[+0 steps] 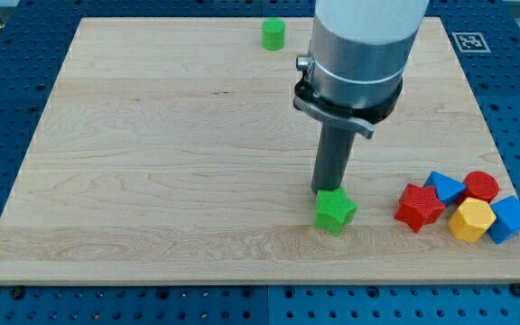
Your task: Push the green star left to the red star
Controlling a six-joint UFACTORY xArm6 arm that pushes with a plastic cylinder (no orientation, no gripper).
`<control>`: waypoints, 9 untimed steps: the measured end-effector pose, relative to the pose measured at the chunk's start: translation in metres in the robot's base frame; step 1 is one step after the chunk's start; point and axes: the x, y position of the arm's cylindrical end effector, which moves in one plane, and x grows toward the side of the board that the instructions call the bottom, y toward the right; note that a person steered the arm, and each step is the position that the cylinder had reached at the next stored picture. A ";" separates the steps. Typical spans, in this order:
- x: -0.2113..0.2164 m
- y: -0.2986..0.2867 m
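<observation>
The green star (335,211) lies on the wooden board (152,162) toward the view's bottom right of centre. The red star (419,206) lies to its right, about ninety pixels away, at the left end of a cluster of blocks. My tip (329,190) is at the green star's upper edge, touching or nearly touching it from the view's top. The rod hangs from the grey arm (359,54) that covers the top centre-right of the board.
Next to the red star sit a blue block (446,187), a red cylinder (481,186), a yellow hexagon block (471,219) and another blue block (511,218). A green cylinder (273,34) stands near the board's top edge.
</observation>
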 end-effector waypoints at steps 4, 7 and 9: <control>0.064 -0.038; 0.062 0.037; 0.036 -0.022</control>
